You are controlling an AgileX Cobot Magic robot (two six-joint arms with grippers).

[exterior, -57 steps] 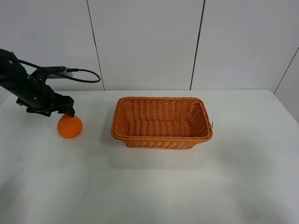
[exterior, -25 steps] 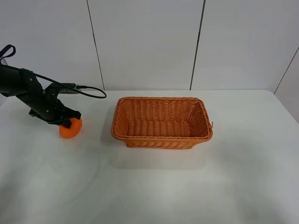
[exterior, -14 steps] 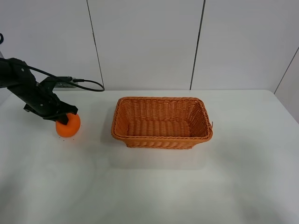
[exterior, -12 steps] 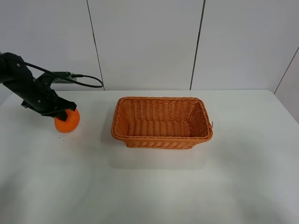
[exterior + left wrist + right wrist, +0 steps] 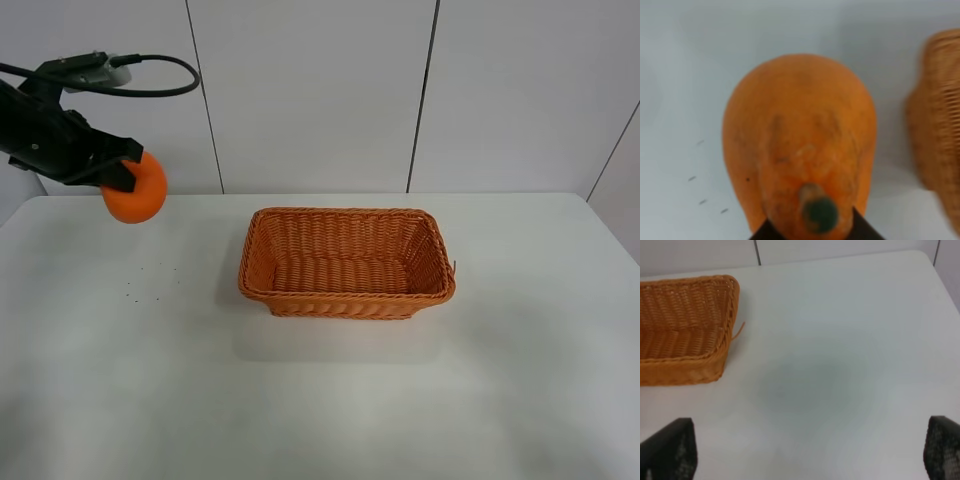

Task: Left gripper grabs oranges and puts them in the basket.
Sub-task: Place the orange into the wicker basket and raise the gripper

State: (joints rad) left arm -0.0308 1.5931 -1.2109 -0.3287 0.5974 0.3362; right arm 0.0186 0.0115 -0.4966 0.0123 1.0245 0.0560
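Jaws of your left gripper (image 5: pixel 118 176) are clamped on the orange (image 5: pixel 133 192) at its stem end. In the left wrist view the dark stem sits between the two black tips. You have the fruit in the air at the far left, clear of the white table (image 5: pixel 300 400). From it, the wicker basket (image 5: pixel 346 212) lies well apart to the right and lower down. Its long axis runs left to right and nothing lies inside it. Your carry is therefore likely sideways, then down. Your right gripper (image 5: pixel 805 450) is spread wide near the basket's other end, holding nothing. No brand, label or writing is readable anywhere.
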